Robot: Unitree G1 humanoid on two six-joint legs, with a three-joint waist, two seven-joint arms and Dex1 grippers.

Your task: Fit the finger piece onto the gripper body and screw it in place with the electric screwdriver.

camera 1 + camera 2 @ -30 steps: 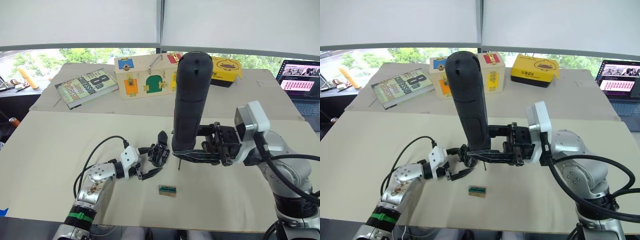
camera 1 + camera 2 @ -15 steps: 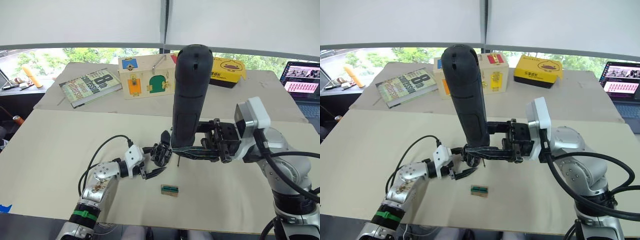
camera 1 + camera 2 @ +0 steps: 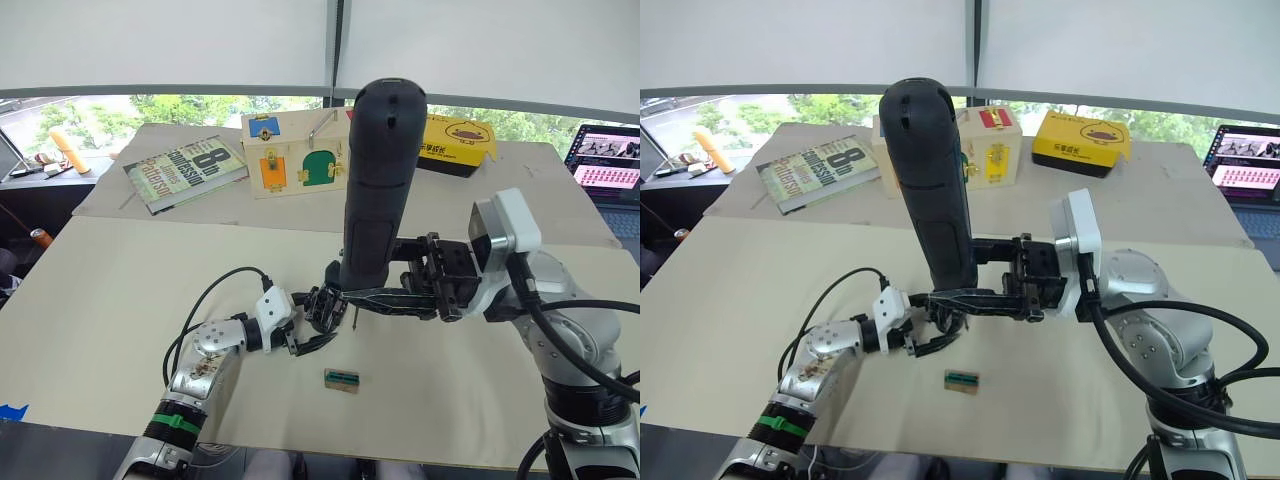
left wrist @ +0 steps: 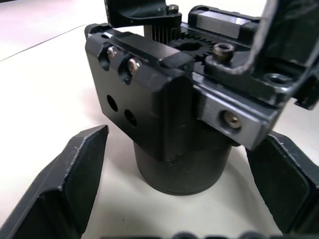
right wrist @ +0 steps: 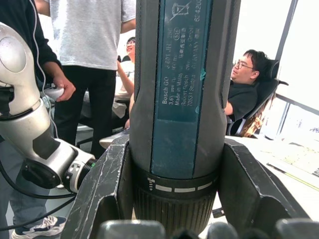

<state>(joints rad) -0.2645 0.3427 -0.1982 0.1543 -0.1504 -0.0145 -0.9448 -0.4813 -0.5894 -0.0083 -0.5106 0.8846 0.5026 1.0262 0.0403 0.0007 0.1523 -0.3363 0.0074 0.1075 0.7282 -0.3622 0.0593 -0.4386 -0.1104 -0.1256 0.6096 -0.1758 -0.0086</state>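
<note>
- Beige bench surface carries everything; nearest the robot lies a small green-and-brown chip, flat, at about 6 o'clock from the gripper body.
- Left end effector reaches in from the robot's left with its two black fingers spread apart on either side of the gripper body; in the left wrist view there are gaps between the fingers and the body's round base, so it is open around it, not clamped.
- Gripper body stands on the bench near its middle, round base down; its pointed claw finger rises toward 12 o'clock.
- Right end effector comes in from 3 o'clock and is closed on the electric screwdriver, its fingers pressed to both sides of the barrel in the right wrist view.
- Electric screwdriver's long axis is nearly upright, rounded end up and tilted slightly away; its thin bit points down just beside the gripper body.
- Farther back, on a second sheet: a book at 10 o'clock, a wooden latch box at 12, a yellow box at 1, a laptop at 2.
</note>
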